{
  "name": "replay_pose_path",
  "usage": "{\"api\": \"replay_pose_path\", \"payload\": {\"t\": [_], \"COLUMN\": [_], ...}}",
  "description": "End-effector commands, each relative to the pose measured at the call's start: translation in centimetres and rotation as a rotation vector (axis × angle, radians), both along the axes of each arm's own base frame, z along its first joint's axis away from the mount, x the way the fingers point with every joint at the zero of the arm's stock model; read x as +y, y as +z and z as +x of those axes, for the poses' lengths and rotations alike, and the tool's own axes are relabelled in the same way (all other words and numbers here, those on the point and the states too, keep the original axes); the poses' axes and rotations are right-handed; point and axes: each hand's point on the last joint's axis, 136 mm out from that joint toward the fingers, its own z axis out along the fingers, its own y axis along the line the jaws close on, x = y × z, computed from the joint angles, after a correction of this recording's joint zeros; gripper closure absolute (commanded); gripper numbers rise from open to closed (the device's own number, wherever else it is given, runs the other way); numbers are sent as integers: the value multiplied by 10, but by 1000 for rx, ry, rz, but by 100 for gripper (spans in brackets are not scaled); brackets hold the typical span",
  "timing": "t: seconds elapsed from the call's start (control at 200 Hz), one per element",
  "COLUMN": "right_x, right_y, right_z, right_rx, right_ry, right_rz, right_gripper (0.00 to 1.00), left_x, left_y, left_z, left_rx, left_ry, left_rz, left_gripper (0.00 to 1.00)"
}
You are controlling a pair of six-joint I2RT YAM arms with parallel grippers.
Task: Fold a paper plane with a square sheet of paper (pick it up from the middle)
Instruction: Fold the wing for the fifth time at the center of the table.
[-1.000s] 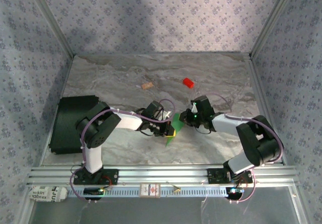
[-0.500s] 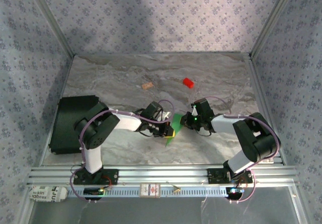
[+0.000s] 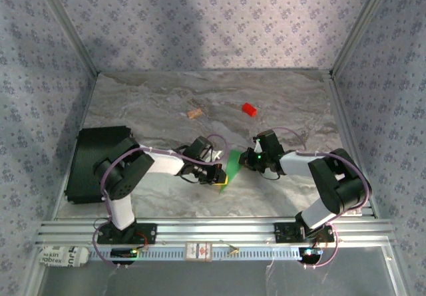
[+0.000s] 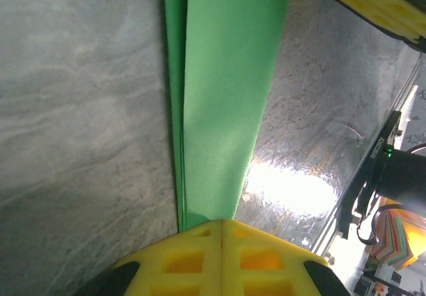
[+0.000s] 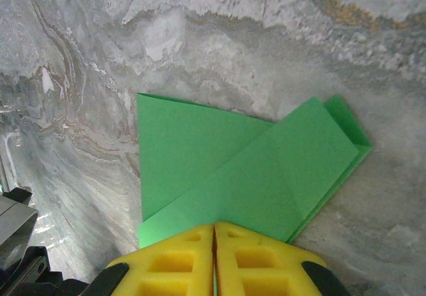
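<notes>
Top external: I see left gripper pinching the folded green paper and right gripper slightly open at it; red block beyond, 12 o'clock.

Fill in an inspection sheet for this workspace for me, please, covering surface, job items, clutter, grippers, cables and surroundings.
Surface: grey marbled table, glossy, with glare in the left wrist view.
Job's things: green paper, folded into overlapping layers, between the two arms near the table's middle.
Clutter: small red block and tan cork-like piece toward the far side, apart from the paper; black panel at the left edge.
Grippers: left gripper shut on the paper; right gripper slightly open at its opposite side.
Cables: purplish cables loop along both arms.
Surroundings: patterned walls; aluminium rail at the near edge.
</notes>
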Motion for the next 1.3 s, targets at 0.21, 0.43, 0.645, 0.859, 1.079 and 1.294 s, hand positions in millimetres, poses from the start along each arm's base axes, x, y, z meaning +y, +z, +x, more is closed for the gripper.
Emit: {"api": "replay_pose_path", "payload": {"t": [0.21, 0.43, 0.645, 0.859, 1.079, 1.294], "right_x": [15, 37, 46, 22, 7, -13], "right_y": [36, 22, 0, -23, -11, -8], "right_z": [-11, -39, -52, -52, -32, -10], "right_rx": [-80, -34, 12, 63, 18, 5], "right_ry": [71, 134, 157, 90, 32, -50], "right_rz": [52, 92, 69, -41, -27, 9], "right_gripper": [88, 88, 88, 89, 87, 88], "left_x": [19, 20, 22, 23, 24, 23], "left_y": [-24, -25, -26, -27, -28, -28], "left_z": [-18, -17, -15, -15, -15, -16], "left_rx": [77, 72, 73, 77, 79, 82], "left_ry": [-23, -14, -2, 2, 6, 0], "left_rz": [103, 105, 104, 104, 104, 96], "left_gripper": [100, 100, 100, 100, 100, 100]}}
